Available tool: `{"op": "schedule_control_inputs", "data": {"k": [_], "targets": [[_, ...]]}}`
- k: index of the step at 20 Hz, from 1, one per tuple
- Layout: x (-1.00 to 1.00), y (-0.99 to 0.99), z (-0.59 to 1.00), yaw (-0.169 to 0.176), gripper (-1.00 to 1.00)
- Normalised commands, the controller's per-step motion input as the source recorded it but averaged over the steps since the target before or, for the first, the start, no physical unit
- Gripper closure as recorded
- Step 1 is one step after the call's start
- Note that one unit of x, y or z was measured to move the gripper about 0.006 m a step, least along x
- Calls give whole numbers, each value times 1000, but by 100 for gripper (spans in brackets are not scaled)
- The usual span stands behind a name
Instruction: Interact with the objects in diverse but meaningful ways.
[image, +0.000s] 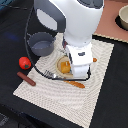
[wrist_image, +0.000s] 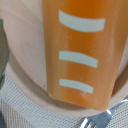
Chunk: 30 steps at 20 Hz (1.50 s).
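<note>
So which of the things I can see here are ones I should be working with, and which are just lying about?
Working set:
bread loaf, on the wooden plate
tomato
sausage
pot
gripper, low over the plate; fingers mostly hidden

Lying about:
fork
woven mat
bowl at the exterior view's right edge

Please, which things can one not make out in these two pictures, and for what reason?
- Gripper: exterior view, hidden behind the arm's white body; in the wrist view only a finger shows, at the left edge.
- Bread loaf: wrist view, cut off by the picture's edge.
- Fork: wrist view, cut off by the edge.
</note>
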Motion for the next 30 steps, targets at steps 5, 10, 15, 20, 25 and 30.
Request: {"op": "schedule_control_inputs", "data": {"k": [5,10,15,20,25,30], "targets": [[154,705,914,27,-100],[-21,819,291,77,-100],[-335,793,-219,44,-100],[-695,668,-455,29,-100],[-768,522,-373,-51,-100],[-723,470,-407,-72,-100]]}}
